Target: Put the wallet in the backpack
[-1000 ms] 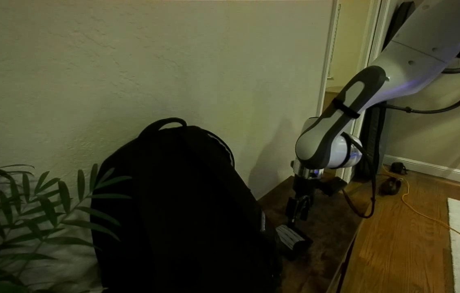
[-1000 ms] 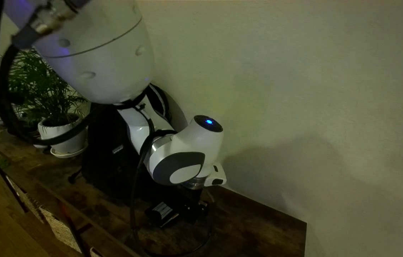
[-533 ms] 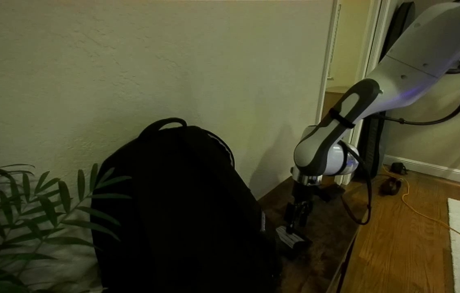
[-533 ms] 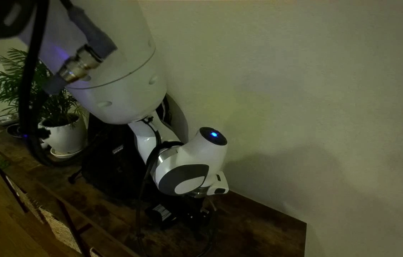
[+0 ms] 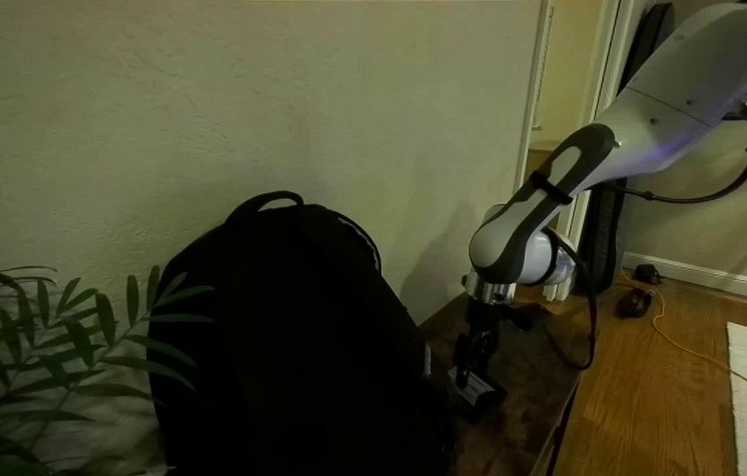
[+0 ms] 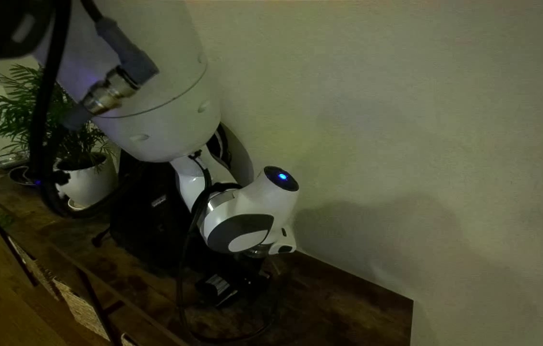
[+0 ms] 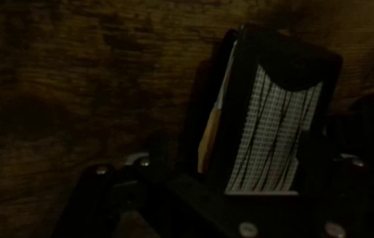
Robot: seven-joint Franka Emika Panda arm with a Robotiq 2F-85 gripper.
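The gripper (image 7: 235, 148), fingers (image 5: 461, 374) parted and apparently gripping nothing, is hanging over the wallet (image 7: 278, 132), which is lying between the worktop's (image 6: 343, 298) long edges, probably light, fairly stiff, best pinched across its width.

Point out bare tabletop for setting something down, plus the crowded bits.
Bare: the tabletop corner past the gripper, bordered by wall and end edge; also between plant pot and front edge. Crowded: around the wallet, with gripper, backpack and cable close.
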